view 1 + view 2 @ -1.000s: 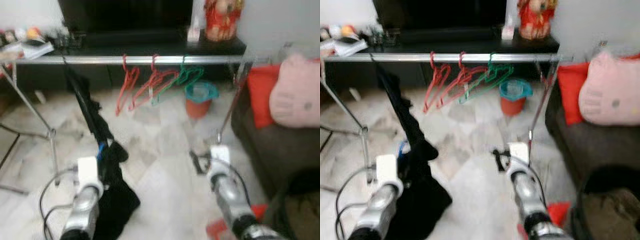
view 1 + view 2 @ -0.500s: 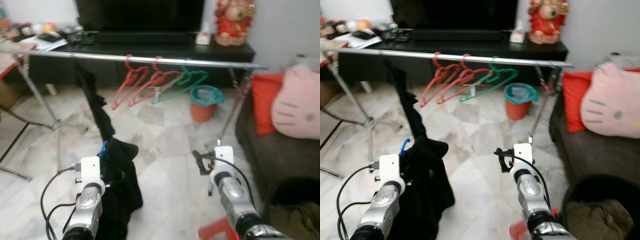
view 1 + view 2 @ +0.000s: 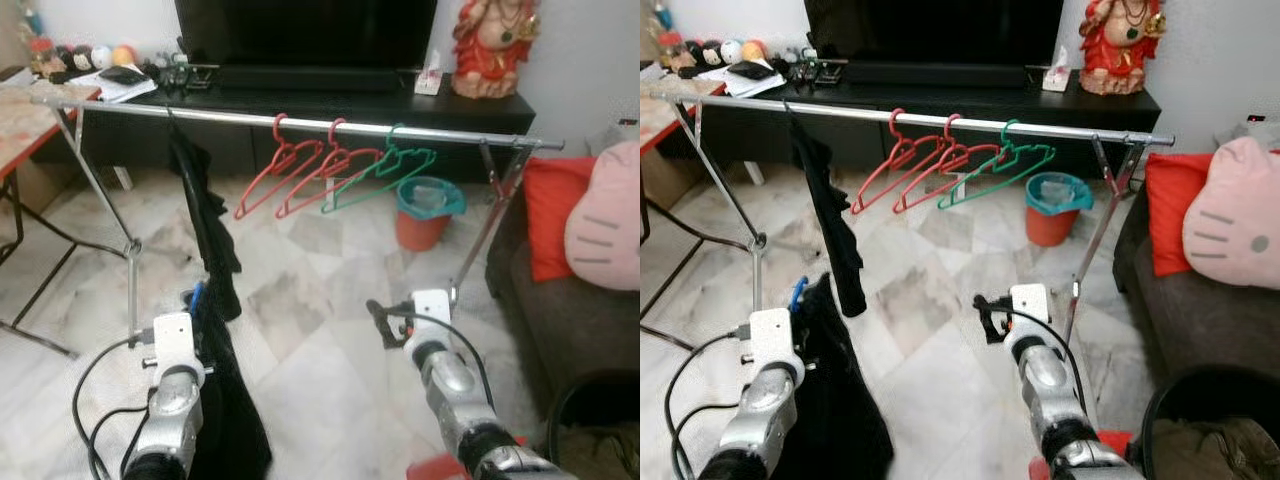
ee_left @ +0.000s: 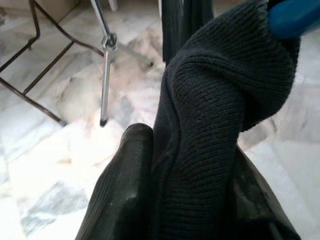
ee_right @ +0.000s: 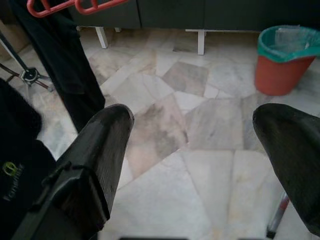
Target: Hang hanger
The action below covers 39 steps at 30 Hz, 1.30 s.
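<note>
From my head, rail [image 3: 300, 119] carrying three hangers [image 3: 330, 175], my left gripper [image 3: 190, 325] low with a blue hanger [image 3: 197, 297] and black garment [image 3: 225, 400], left wrist view, fingers [image 4: 125, 185] clamped on that garment, right wrist view, my right gripper [image 5: 200, 150] spread apart above the floor [image 5: 200, 120].

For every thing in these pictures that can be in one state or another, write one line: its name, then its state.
Left gripper: shut on the black garment.
Black garment: held, draped on a blue hanger.
Right gripper: open, holding nothing.
Red hangers: two, hooked on the rail.
Green hanger: hooked on the rail.
Hanging black garment: on the rail.
Orange bin: upright, lined.
</note>
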Motion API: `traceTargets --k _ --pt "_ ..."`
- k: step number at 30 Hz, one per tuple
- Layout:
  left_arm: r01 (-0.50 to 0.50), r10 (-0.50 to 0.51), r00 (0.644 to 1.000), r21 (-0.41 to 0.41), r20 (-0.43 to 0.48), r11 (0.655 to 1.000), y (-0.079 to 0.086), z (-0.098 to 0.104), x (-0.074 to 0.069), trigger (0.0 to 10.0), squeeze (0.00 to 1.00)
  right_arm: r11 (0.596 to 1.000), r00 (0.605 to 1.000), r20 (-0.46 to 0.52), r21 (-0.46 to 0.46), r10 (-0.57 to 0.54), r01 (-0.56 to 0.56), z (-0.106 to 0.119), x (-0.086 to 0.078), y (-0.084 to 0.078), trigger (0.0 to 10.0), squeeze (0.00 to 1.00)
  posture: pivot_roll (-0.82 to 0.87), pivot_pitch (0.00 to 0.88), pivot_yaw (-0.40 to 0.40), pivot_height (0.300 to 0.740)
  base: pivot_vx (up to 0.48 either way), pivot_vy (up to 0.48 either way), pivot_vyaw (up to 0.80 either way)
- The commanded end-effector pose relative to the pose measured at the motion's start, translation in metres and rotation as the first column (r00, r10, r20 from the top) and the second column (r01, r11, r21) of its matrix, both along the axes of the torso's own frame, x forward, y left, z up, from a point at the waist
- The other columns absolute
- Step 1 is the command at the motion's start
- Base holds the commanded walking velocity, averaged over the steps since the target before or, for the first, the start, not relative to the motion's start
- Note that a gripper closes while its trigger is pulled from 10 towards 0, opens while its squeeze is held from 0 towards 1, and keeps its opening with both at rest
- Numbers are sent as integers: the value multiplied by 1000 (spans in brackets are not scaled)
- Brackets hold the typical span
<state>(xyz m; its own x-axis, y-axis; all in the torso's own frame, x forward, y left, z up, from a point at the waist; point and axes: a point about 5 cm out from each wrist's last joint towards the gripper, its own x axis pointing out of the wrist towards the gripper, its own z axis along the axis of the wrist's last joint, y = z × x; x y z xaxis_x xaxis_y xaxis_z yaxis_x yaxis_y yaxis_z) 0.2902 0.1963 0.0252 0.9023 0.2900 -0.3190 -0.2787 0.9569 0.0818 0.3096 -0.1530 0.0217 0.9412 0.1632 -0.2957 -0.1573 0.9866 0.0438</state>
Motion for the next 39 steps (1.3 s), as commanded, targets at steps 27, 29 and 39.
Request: traceTargets --k 27,29,39 --pt "13 -13 999 7 35 1000 3 8 4 10000 0 999 999 -21 18 35 -34 -3 -2 8 10000 0 -50 0 -13 740 360 0 105" --pt "35 -36 999 4 33 999 1 8 4 10000 0 999 999 -22 20 34 -34 -3 -2 9 10000 0 -50 0 -13 740 362 0 0" --pt "190 -189 980 -1 -68 982 -13 -8 -5 10000 0 999 999 -29 20 41 -40 -4 -2 11 10000 0 -49 0 -12 740 135 0 0"
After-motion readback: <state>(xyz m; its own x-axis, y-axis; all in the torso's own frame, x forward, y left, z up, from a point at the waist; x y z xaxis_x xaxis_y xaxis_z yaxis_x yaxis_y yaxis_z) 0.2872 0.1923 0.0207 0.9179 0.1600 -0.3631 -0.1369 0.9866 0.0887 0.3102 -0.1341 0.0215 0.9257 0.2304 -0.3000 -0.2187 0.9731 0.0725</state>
